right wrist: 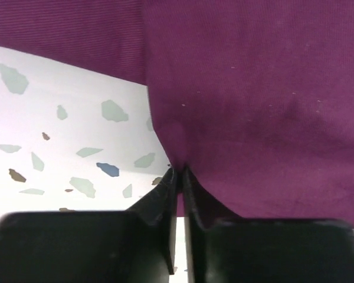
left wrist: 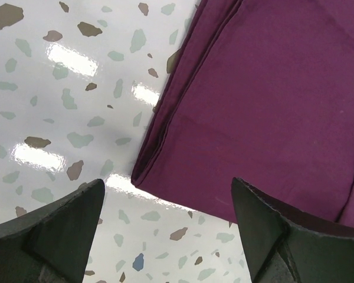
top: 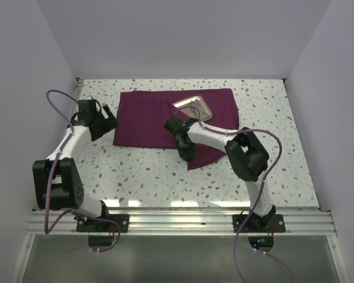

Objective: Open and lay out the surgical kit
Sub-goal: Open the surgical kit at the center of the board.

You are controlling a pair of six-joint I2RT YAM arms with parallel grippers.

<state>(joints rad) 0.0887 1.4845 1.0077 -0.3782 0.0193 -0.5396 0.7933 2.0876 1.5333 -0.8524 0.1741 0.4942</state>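
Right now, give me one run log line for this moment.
right gripper: shut on cloth wrap edge | left gripper: open, over wrap corner | steel tray: on wrap

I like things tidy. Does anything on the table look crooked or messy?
Yes. The dark purple cloth wrap has one corner flap sticking out toward the near side, pinched in the right gripper, and the small shiny steel tray sits crooked on it.

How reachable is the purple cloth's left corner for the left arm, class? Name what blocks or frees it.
Probably yes: the left gripper hangs open over the folded corner of the cloth with nothing between, and the right gripper pinches a flap elsewhere.
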